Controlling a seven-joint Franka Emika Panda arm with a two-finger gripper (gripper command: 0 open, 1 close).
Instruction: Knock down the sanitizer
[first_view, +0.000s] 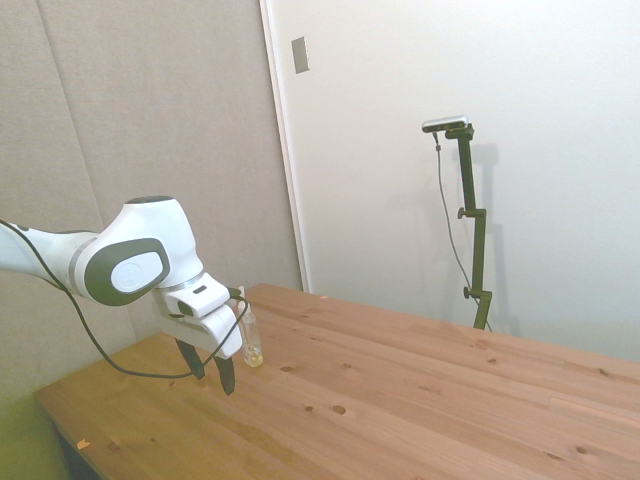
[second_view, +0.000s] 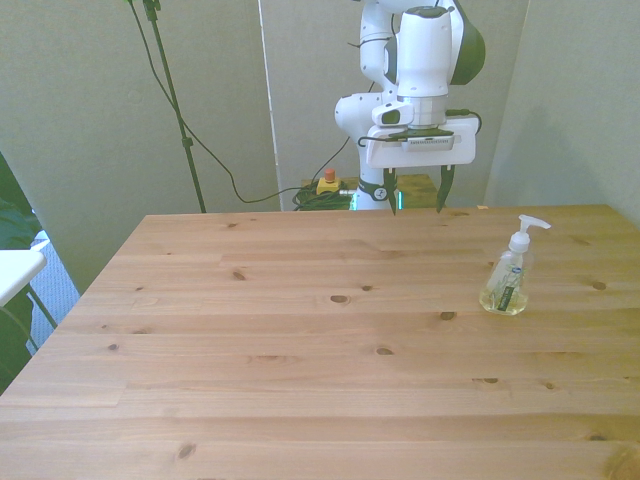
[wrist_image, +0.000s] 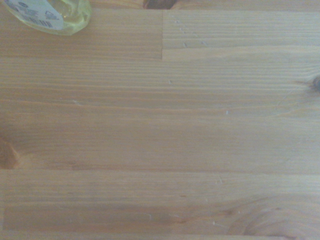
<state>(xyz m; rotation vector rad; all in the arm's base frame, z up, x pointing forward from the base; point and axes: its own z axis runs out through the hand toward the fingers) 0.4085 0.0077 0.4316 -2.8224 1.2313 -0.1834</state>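
Note:
The sanitizer (second_view: 507, 280) stands upright on the wooden table (second_view: 300, 330), toward the front view's right: a slim clear bottle with a white pump nozzle and a yellowish base. In the side view the sanitizer (first_view: 252, 340) is half hidden behind the hand. My gripper (second_view: 413, 190) hangs open above the table's far edge, apart from the bottle, with nothing between its fingers; in the side view the gripper (first_view: 210, 368) points down. The wrist view catches only the sanitizer's yellowish base (wrist_image: 50, 15) at one corner.
A white surface (second_view: 15, 270) juts in at the front view's left edge, off the table. Cables and a small yellow box with a red button (second_view: 327, 183) lie on my wooden stand behind the table.

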